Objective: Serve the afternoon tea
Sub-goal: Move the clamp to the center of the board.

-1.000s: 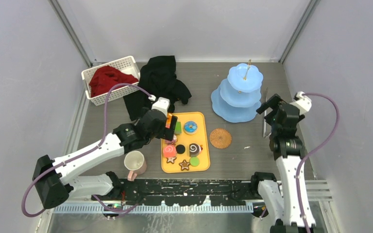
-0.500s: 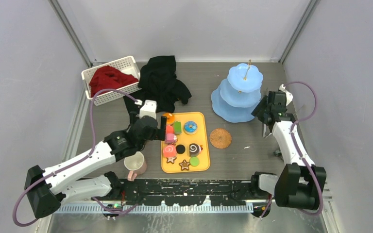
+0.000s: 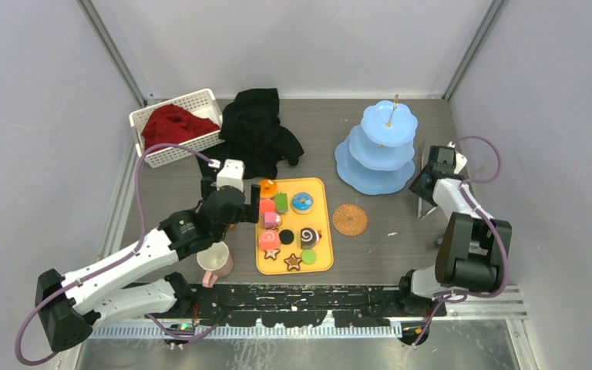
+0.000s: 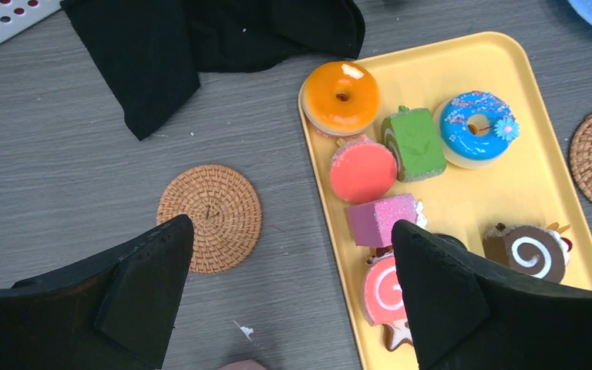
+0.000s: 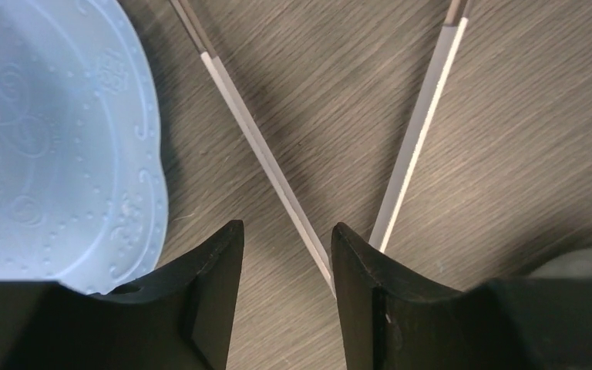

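bare table (image 3: 389, 247) around the coaster (image 3: 350, 219), stand (image 3: 376, 166) crowding right end effector (image 5: 285, 239), black cloth (image 3: 254, 135) behind tray (image 3: 325, 220)

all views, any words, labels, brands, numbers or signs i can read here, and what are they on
None can be read in any view.
The pale-blue stand bears only embossed swirls and dots, no letters.
The white spiral on the chocolate swirl roll is decoration, not a sign.
The yellow tray and the white basket show no print.

Pale-blue stand (image 5: 54, 131) cut off at left edge, pink swirl roll (image 4: 381, 287) half hidden — behind left hand (image 4: 289, 231).
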